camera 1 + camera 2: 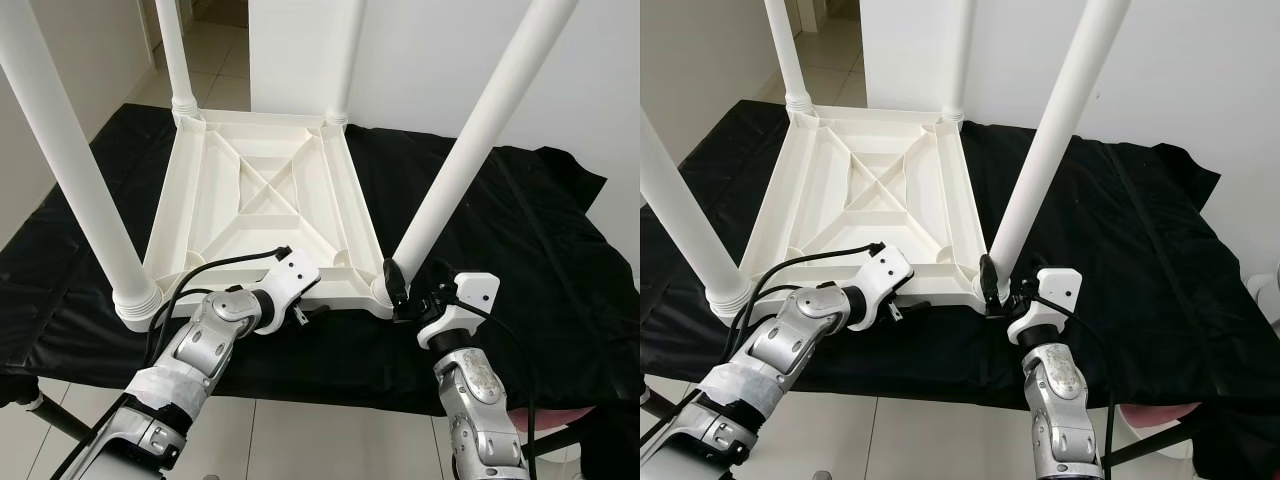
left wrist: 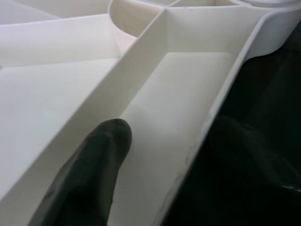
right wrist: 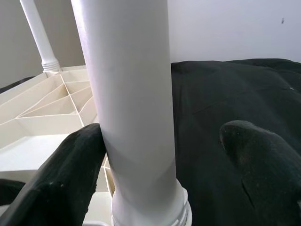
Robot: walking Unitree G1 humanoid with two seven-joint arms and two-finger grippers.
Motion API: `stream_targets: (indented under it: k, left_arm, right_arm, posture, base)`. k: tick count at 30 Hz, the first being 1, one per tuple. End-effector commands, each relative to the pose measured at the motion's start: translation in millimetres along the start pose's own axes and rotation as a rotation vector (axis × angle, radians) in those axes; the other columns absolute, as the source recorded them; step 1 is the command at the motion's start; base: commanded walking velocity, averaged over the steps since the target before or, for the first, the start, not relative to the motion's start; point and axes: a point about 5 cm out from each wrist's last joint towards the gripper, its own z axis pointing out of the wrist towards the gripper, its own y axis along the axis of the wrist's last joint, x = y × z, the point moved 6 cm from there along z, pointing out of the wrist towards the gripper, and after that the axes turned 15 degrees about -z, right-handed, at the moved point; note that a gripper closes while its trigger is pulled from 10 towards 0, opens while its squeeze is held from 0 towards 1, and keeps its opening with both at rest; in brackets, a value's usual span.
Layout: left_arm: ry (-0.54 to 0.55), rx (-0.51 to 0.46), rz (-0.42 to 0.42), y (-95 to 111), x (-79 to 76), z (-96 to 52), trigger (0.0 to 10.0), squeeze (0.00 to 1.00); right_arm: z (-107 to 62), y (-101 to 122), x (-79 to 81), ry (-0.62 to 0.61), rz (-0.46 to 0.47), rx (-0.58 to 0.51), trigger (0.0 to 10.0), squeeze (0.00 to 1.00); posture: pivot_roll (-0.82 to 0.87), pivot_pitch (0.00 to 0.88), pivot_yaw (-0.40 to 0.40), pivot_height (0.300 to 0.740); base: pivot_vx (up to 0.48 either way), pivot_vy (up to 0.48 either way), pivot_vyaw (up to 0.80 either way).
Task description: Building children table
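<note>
Upturned white children's table rests on a black-draped surface.

Left pincer straddles the table's near rim, fingers parted; right pincer brackets the near-right leg, unclenched. Leg tops are cut off.

The upturned table lies on the cloth, legs up, with both hands at its near edge

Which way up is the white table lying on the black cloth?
Upside down: the table shows its ribbed underside, and its legs point upward from the corners.
</note>
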Motion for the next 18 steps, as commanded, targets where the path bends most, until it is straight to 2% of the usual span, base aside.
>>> stream_targets:
  k: [1,3,5,8,13,18]
  left_arm:
    - [0.231,-0.006,-0.035,-4,37.5,-7.4,0.6,0.00]
    - [0.231,-0.006,-0.035,-4,37.5,-7.4,0.6,0.00]
    - [0.239,-0.005,-0.037,-3,38.5,-7.6,0.0,0.00]
    - [0.243,-0.006,-0.039,-3,39.0,-7.6,0.0,0.00]
    - [0.299,-0.015,-0.049,-1,48.4,-11.8,0.0,0.00]
    - [0.344,-0.023,-0.087,-5,53.3,-20.6,0.0,0.00]
  right_arm:
    - [-5.0,-3,-15.5,-0.059,-0.015,0.017,10.0,0.00]
    - [-5.0,-3,-15.5,-0.059,-0.015,0.017,10.0,0.00]
    - [-5.7,-3,-15.3,-0.059,-0.014,0.018,10.0,0.00]
    - [-6.3,-3,-15.1,-0.059,-0.014,0.019,10.0,0.00]
    - [-7.6,-2,-15.0,-0.061,-0.015,0.020,10.0,0.00]
    - [-9.4,-3,-17.0,-0.066,-0.023,0.026,10.0,0.00]
  posture:
    - [-0.06,0.018,-0.049,0.740]
    - [-0.06,0.018,-0.049,0.740]
    - [-0.06,0.019,-0.048,0.740]
    - [-0.06,0.020,-0.048,0.740]
    - [-0.06,0.023,-0.049,0.740]
    - [-0.06,0.028,-0.049,0.740]
  base:
    - [0.000,0.000,0.00]
    - [0.000,0.000,0.00]
    - [0.000,0.000,0.00]
    - [0.000,0.000,0.00]
    - [0.000,0.000,0.00]
    - [0.000,0.000,0.00]
